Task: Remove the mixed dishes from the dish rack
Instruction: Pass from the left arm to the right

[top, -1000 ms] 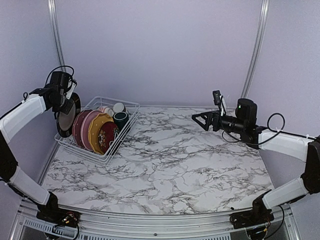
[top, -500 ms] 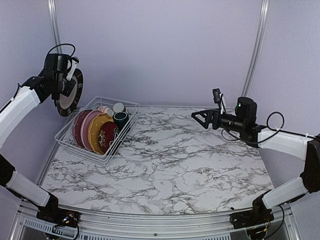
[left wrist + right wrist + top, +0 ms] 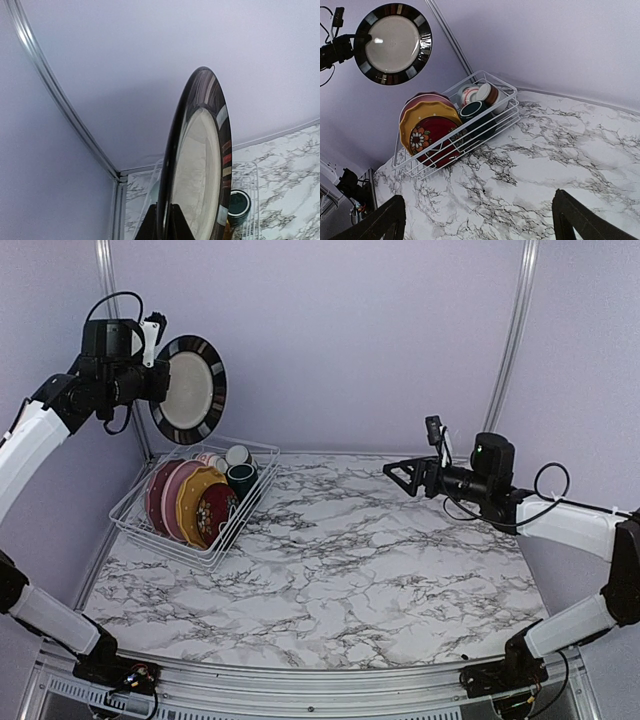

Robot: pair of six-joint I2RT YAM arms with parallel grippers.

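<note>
The marble tabletop (image 3: 380,570) is spreading across the foreground. Over its right side, the right gripper (image 3: 398,480) is hovering with jaws spread, grasping nothing. At far left, the dish rack (image 3: 215,558) is holding upright plates (image 3: 195,505), a teal mug (image 3: 241,478) and cups (image 3: 237,454). Above it, against the lilac wall, the left gripper (image 3: 155,380) is clenching the black plate (image 3: 190,390) by its rim, with its fingers mostly hidden.

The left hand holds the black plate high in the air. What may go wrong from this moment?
1. The left hand grips the plate only at its rim, upright; it may slip or turn in the grip.
2. The plate hangs roughly above the rack; a fall could break it, and the plates and mug below.
3. The right hand is open and far off, so it likely cannot catch anything.
</note>
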